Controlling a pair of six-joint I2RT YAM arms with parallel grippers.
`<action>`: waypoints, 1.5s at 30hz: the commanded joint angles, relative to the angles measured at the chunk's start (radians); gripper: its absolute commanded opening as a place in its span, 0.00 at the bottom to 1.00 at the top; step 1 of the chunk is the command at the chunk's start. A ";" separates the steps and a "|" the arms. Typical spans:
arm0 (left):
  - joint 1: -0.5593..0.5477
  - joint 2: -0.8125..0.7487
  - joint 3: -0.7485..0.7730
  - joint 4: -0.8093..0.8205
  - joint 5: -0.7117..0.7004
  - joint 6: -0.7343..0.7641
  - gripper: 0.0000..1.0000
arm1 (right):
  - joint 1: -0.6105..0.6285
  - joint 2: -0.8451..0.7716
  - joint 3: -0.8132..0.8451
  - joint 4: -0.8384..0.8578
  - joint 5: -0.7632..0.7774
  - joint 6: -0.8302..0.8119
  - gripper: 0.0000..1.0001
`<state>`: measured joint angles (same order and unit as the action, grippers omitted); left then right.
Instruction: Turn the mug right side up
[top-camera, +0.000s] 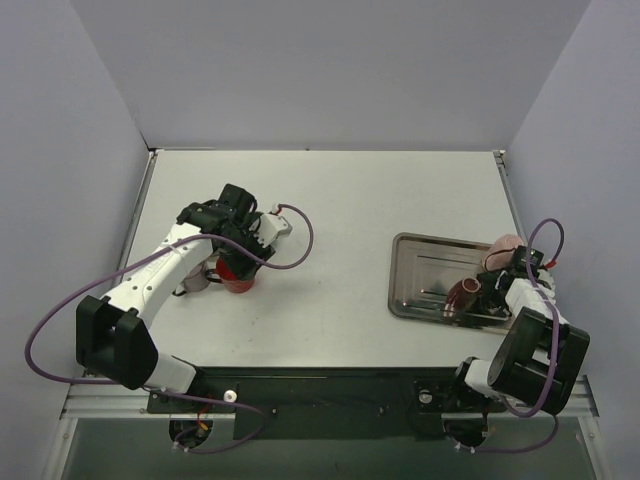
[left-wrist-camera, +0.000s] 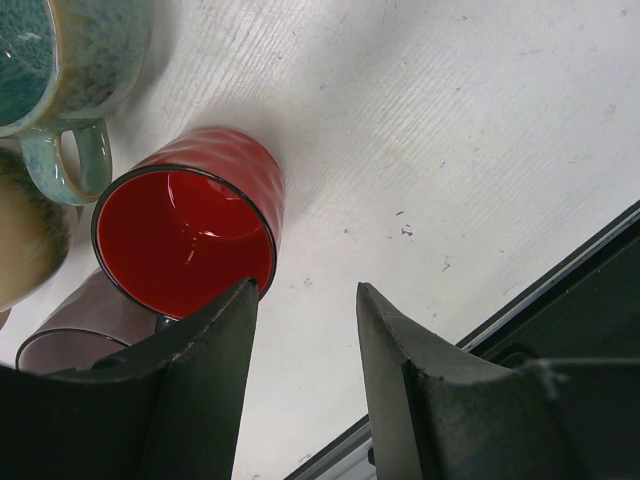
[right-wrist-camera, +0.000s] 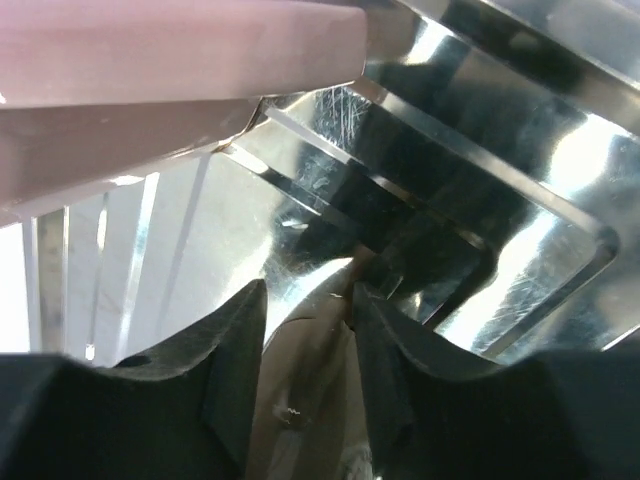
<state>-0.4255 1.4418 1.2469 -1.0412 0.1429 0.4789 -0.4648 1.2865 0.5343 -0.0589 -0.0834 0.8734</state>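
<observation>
Here, maroon mug (top-camera: 462, 293) on its side, its wall between right gripper's (right-wrist-camera: 306, 296) open jaws.

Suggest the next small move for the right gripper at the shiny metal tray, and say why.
Probably close the right gripper firmly. The dark red mug lies on its side in the shiny metal tray, and what looks like its brownish wall already sits between the narrow jaws.

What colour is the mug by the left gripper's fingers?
Red, inside and out, with a dark rim. The left wrist view shows the mug best.
</observation>
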 joint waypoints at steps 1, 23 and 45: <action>-0.012 -0.031 0.020 0.030 0.026 0.000 0.54 | -0.003 0.011 -0.017 0.021 -0.022 0.007 0.29; -0.018 -0.057 0.201 -0.178 0.536 0.089 0.62 | 0.389 -0.458 0.059 0.241 -0.185 -0.240 0.00; -0.033 -0.238 -0.017 0.739 1.110 -0.937 0.83 | 1.407 -0.245 0.443 0.614 0.057 -0.326 0.00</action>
<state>-0.4503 1.2285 1.2724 -0.6258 1.1442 -0.1604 0.9283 1.0122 0.9077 0.3847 -0.0822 0.5629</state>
